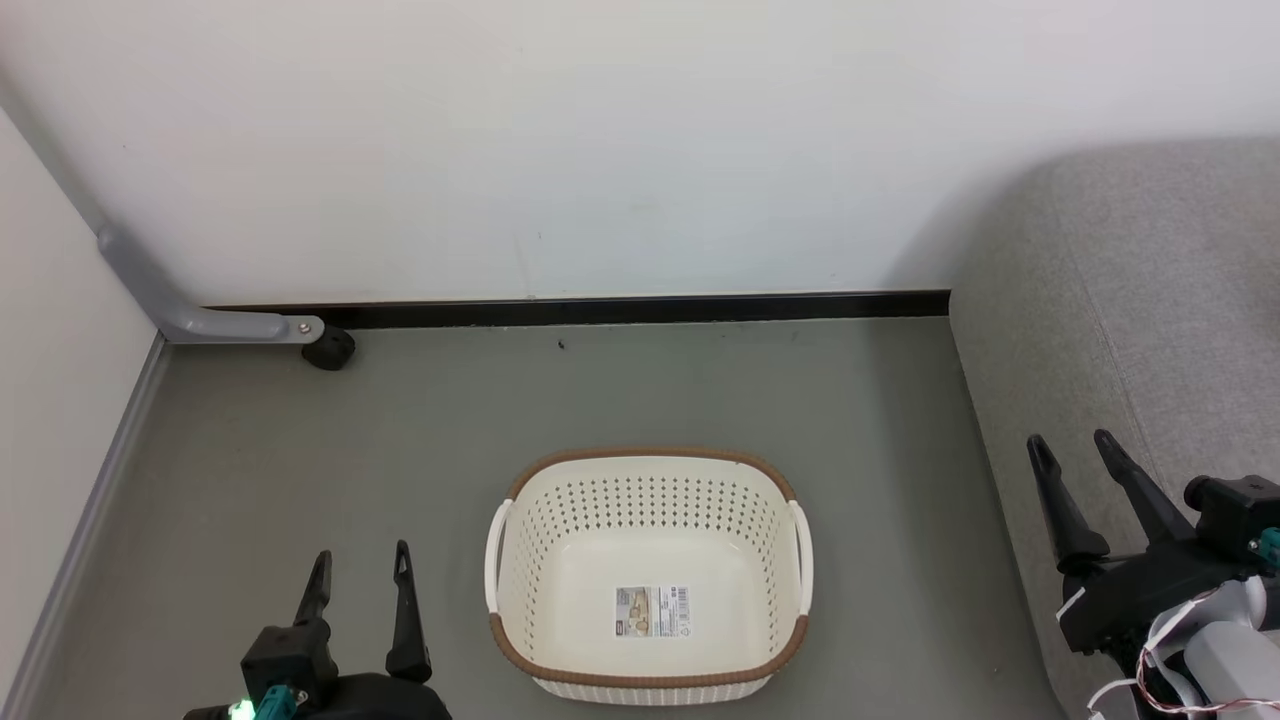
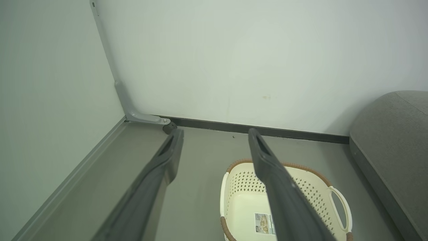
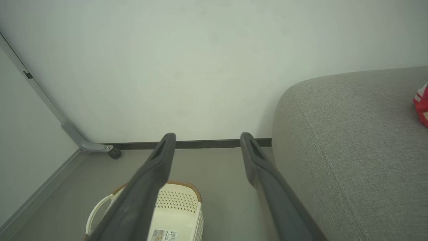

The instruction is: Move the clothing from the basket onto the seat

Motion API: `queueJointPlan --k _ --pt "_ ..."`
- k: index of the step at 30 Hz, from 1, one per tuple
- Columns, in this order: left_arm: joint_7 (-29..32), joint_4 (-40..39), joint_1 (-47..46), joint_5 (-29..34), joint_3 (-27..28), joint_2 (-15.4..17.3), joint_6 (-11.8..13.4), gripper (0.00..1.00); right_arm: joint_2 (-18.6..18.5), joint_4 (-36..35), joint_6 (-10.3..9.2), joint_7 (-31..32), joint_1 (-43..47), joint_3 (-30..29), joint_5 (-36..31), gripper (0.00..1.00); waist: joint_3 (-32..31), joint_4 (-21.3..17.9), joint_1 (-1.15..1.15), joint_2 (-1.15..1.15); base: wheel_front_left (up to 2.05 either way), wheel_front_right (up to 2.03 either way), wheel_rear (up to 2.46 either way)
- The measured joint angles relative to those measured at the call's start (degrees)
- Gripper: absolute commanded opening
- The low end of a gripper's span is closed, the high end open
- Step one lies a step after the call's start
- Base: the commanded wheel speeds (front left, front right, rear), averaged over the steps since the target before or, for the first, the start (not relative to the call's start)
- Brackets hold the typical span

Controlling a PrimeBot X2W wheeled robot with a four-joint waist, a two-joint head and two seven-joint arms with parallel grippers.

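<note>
Jaws stand parted and empty on both the left gripper [image 1: 362, 552], low beside the basket [image 1: 650, 455], and the right gripper [image 1: 1069, 438], over the near edge of the seat [image 1: 1150, 300]. The basket sits on the floor [image 1: 400, 450], paper label [image 1: 652, 611] showing on its bottom. Red-and-white clothing [image 3: 422, 105] lies on the seat, only partly visible.

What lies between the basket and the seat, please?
Bare grey floor separates the basket from the seat; nothing lies on that strip, as the head view shows.
</note>
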Motion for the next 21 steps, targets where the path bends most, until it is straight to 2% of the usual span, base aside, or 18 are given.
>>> queueJointPlan --k 15,16,21 --pt "0.0 -3.2 0.8 1.8 0.6 -1.0 0.0 1.0 0.6 -0.6 -0.27 0.0 0.2 -0.9 -2.8 1.0 0.6 -0.5 0.01 0.0 0.0 0.0 0.0" --pt "0.0 -3.4 0.8 1.8 0.6 -1.0 -0.1 0.0 0.6 -0.6 -0.26 0.0 0.2 -1.1 -3.0 0.0 0.6 -0.5 0.0 0.0 0.0 0.0 0.0" --pt "0.1 -0.8 2.2 1.7 0.5 -1.4 -0.1 0.0 2.7 1.8 -0.26 0.1 2.8 0.0 -2.8 0.0 0.7 -0.5 0.0 0.0 0.0 0.0 0.0"
